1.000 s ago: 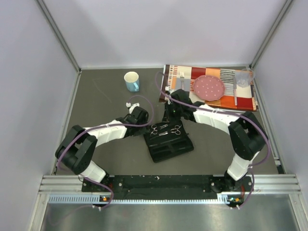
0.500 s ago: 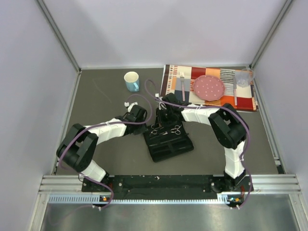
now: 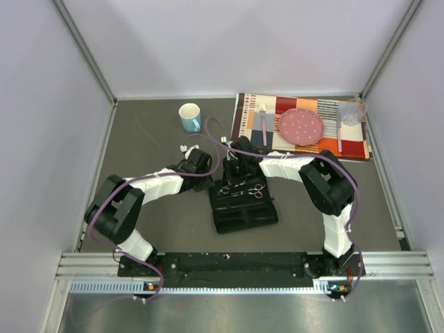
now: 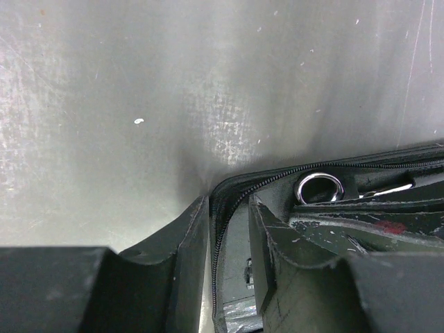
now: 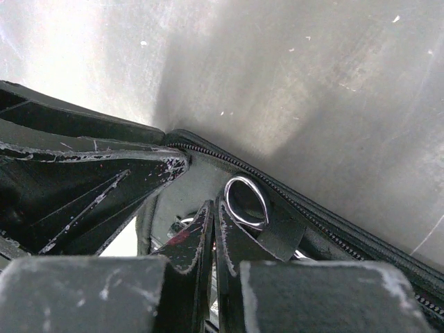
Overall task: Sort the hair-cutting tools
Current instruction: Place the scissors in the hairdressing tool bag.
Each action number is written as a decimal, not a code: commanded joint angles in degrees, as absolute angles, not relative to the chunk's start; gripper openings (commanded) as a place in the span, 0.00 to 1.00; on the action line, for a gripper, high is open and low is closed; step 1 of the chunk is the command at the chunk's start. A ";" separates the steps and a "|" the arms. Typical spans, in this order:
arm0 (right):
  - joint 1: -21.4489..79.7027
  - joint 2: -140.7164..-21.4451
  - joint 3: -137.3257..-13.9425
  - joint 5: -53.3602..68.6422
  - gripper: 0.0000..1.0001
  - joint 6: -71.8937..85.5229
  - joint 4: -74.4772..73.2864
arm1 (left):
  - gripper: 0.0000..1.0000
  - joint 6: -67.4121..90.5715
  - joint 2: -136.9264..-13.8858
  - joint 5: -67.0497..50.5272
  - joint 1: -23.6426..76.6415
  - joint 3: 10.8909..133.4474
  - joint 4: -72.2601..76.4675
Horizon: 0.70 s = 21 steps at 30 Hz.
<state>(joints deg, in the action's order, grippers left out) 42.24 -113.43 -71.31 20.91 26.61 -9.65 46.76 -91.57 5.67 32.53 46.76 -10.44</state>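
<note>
A black zip case (image 3: 244, 214) lies open at the table's middle. Two silver scissors (image 3: 231, 188) (image 3: 256, 189) are tucked in its upper half. My left gripper (image 3: 213, 179) is at the case's upper left corner. In the left wrist view its jaws (image 4: 227, 205) straddle the zip rim (image 4: 277, 177), one finger outside and one inside, closing on it. A scissor ring (image 4: 319, 187) shows just beyond. My right gripper (image 3: 236, 177) hangs over the case's top edge. It (image 5: 214, 206) is shut with nothing seen between the fingers, beside a scissor ring (image 5: 246, 201) that sits under a black strap.
A blue and white mug (image 3: 190, 116) stands at the back left, with a small white object (image 3: 184, 148) near my left wrist. At the back right a striped placemat (image 3: 319, 142) holds a pink plate (image 3: 301, 125), a pink-handled fork (image 3: 263, 125) and a clear cup (image 3: 351, 112).
My right arm has folded in and its gripper has moved left to the case's top edge, staying shut. My left jaws have narrowed onto the case's rim.
</note>
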 commanded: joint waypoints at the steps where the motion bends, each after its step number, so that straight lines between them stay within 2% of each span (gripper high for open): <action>1: 43.16 -109.52 -73.21 17.23 0.00 25.13 -11.34 | 0.34 46.49 -93.96 5.19 32.26 45.97 -11.51; 8: 43.07 -108.19 -75.76 11.35 0.00 26.02 -11.60 | 0.30 46.76 -93.78 5.10 32.26 45.44 -11.42; 21: 43.15 -113.38 -74.44 12.21 0.00 24.52 -15.29 | 0.25 47.29 -95.09 5.19 32.26 46.23 -10.90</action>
<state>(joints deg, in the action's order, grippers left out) 42.52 -112.60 -74.28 11.94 26.20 -13.89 46.81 -92.01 5.39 32.25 46.76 -9.89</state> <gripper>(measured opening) 0.002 0.259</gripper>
